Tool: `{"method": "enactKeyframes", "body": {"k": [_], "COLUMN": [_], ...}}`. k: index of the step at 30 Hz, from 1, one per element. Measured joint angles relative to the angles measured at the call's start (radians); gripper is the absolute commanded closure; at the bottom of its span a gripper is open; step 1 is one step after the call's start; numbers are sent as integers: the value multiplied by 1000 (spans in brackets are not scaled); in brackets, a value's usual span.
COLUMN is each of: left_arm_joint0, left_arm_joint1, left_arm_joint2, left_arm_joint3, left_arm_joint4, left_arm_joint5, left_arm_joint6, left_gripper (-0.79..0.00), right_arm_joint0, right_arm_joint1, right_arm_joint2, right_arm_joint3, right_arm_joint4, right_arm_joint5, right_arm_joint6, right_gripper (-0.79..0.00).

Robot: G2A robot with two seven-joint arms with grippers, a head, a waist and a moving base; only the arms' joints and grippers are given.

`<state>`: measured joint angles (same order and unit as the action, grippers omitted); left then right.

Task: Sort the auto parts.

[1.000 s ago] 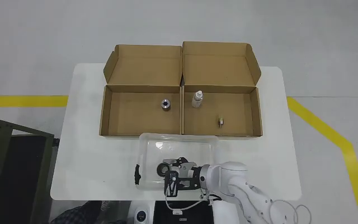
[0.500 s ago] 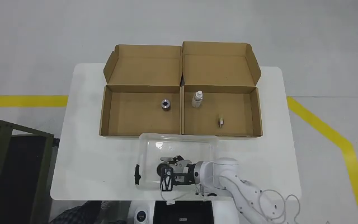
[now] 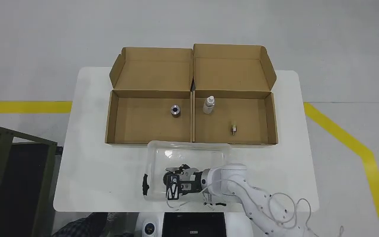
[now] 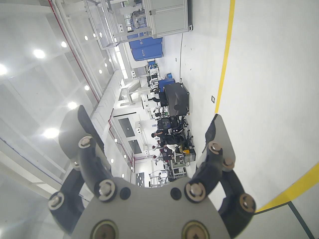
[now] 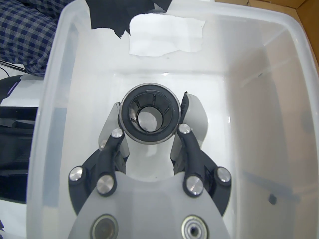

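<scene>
Black bearing (image 5: 172, 115) pinched between the right gripper's (image 5: 150, 104) fingers, inside clear bin (image 5: 286, 18), open end facing the wrist camera. Black tape (image 5: 112, 13) on the bin wall beyond it. Bin sits at the near edge of the white table (image 3: 89, 148), just in front of two open cardboard boxes. Left box (image 3: 118, 118) holds a metal ring (image 3: 175, 109). Right box (image 3: 260, 118) holds a white bottle (image 3: 209, 105) and a small bolt (image 3: 233, 127), apart. Left gripper (image 4: 149, 112) fingers spread, nothing between, aimed out at the room.

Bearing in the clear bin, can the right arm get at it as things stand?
Probably yes: the right gripper is down inside the bin, its fingers against both sides of the bearing, with nothing in between.
</scene>
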<state>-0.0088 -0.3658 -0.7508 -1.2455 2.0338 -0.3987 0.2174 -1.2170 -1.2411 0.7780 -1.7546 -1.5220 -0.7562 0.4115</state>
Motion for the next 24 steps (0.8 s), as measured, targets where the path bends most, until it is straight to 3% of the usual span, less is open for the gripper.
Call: {"method": "enactKeyframes", "body": {"k": [4,24], "left_arm_joint0": [0,0], "left_arm_joint1": [0,0], "left_arm_joint2": [0,0], "left_arm_joint3": [0,0], "left_arm_joint4": [0,0], "left_arm_joint5": [0,0], "left_arm_joint6": [0,0], "left_gripper": [-785,-785], "right_arm_joint0": [7,-26], "right_arm_joint1": [0,29], "right_arm_joint2": [2,116], "right_arm_joint3": [10,-85], "right_arm_joint4": [28,160], "right_arm_joint5": [-9,-46], "right_arm_joint6": [-11,-79], "right_gripper": [0,0]}}
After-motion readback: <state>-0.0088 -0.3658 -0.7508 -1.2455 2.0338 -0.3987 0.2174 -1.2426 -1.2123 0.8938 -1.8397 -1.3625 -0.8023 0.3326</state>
